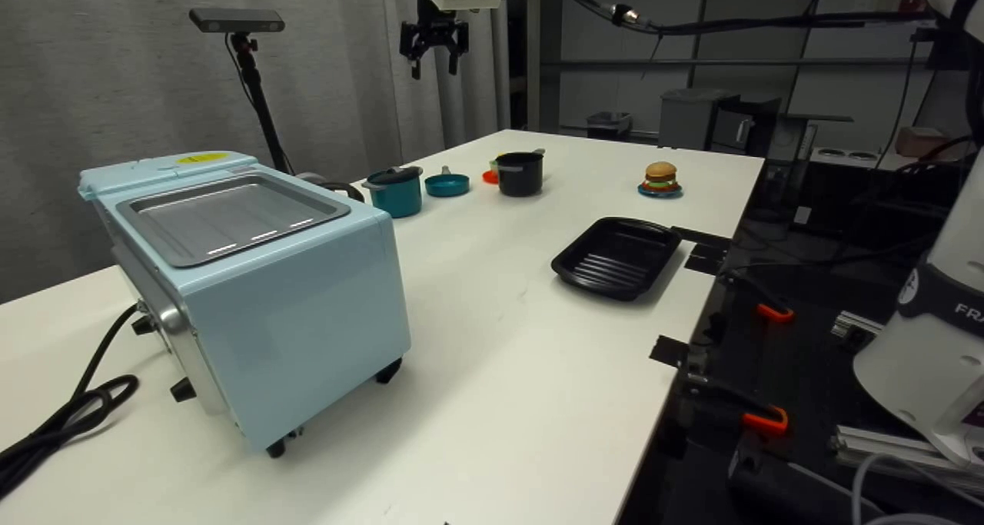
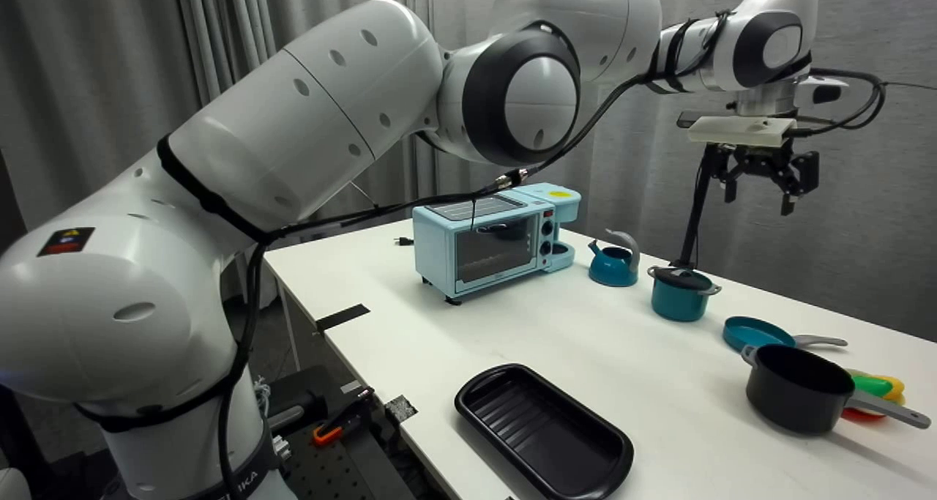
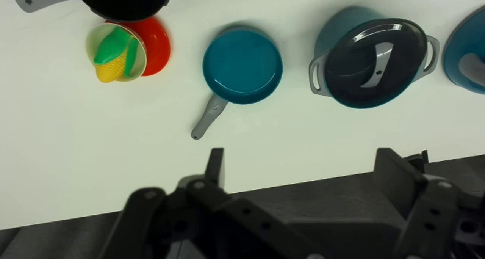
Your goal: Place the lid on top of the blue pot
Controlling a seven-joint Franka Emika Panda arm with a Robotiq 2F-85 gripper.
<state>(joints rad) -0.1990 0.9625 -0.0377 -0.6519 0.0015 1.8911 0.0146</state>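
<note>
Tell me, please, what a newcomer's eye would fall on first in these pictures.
Probably the big white robot arm, stretched across an exterior view, its open gripper hanging empty in mid-air. Next comes the light-blue toaster oven, looming at the left of an exterior view. In the wrist view, the bright toy corn sits in a pale container.

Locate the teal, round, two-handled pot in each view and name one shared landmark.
In an exterior view: teal, round, two-handled pot, left of centre.
In an exterior view: pot, right of centre.
In the wrist view: pot, upper right.
Landmark: the shallow round teal pan with grey handle, beside the pot in all three.
</note>
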